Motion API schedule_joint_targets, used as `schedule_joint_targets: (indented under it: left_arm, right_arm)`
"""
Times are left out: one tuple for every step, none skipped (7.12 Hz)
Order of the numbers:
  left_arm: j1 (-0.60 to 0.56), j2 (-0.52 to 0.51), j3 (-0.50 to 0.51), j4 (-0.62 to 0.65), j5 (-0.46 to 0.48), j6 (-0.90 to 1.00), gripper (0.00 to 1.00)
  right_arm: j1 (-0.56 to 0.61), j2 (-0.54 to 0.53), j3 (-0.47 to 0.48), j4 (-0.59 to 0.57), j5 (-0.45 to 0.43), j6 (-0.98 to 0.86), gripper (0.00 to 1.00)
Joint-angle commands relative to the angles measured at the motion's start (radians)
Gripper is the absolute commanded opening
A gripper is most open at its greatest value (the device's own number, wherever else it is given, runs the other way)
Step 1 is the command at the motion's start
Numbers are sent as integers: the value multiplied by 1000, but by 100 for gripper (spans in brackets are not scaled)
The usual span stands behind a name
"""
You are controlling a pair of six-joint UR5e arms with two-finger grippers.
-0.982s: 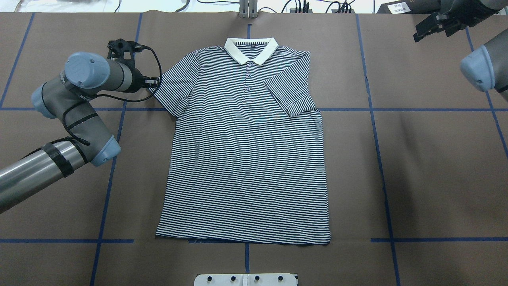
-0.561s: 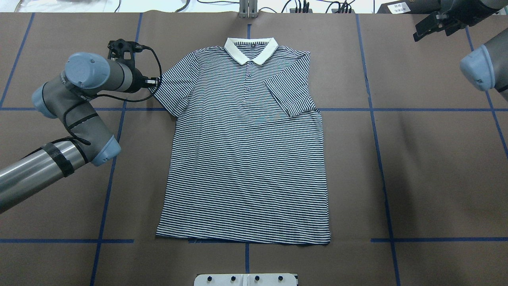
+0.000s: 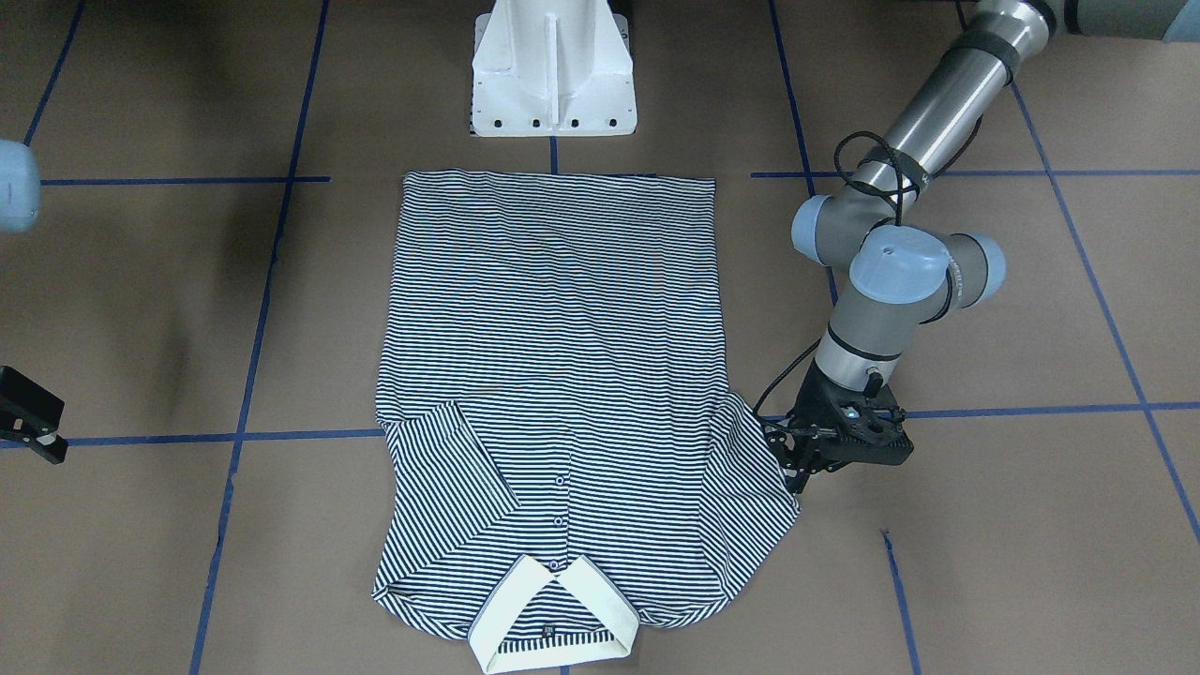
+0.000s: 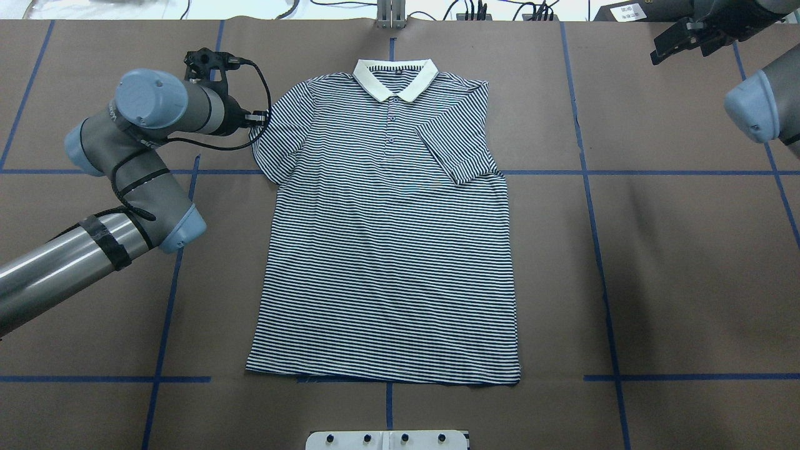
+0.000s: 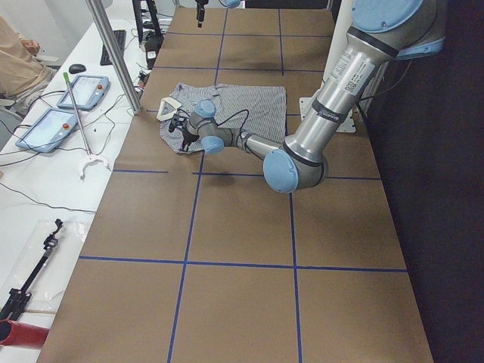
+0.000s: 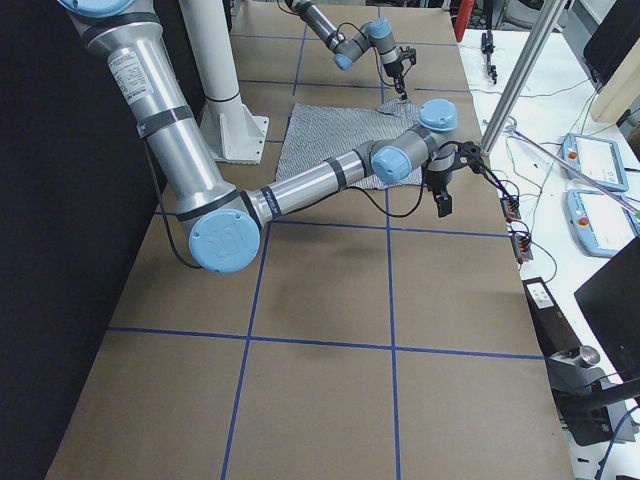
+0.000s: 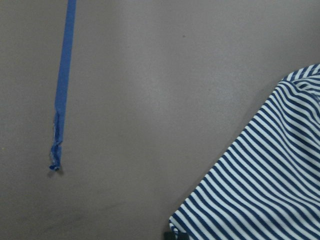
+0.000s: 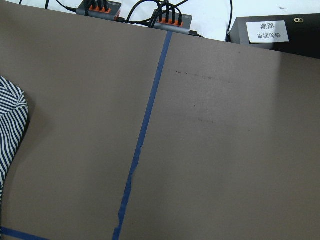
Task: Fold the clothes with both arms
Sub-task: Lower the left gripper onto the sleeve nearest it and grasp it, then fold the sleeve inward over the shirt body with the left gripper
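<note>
Striped polo shirt [image 4: 387,250] lies flat mid-bench [image 4: 656,250], its right sleeve already folded in. The left gripper [image 4: 255,119] has its jaws pinched on the other sleeve's hem, which likely needs carrying across the chest. The right gripper [image 4: 662,50] hangs well clear; I cannot tell how its jaws stand.

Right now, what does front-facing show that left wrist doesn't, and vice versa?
Front-facing only: the whole polo shirt, its collar, the other sleeve folded over the chest, the left fingers at the spread sleeve edge, and the white pedestal base. Left wrist only: close detail, namely the fraying at the end of a blue tape strip and the sleeve's stripes up close. Both: that spread sleeve, blue tape, the brown table cover.
</note>
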Motion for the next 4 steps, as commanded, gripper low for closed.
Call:
schedule_joint_targets:
  left_arm:
    - [25,-104,-1,134,0,-82,0]
    - [37,-147,6,159,0,-117,0]
    - [60,-176,8,186,2,-126,0]
    - [71,-185,16,186,2,-134,0]
  right_arm:
    - [-1,0,-1,0,0,3,100]
    - [-1,2,0,0,0,3,100]
    - [-1,2,0,0,0,4,100]
    - [-1,3,-1,-2,0,6,100]
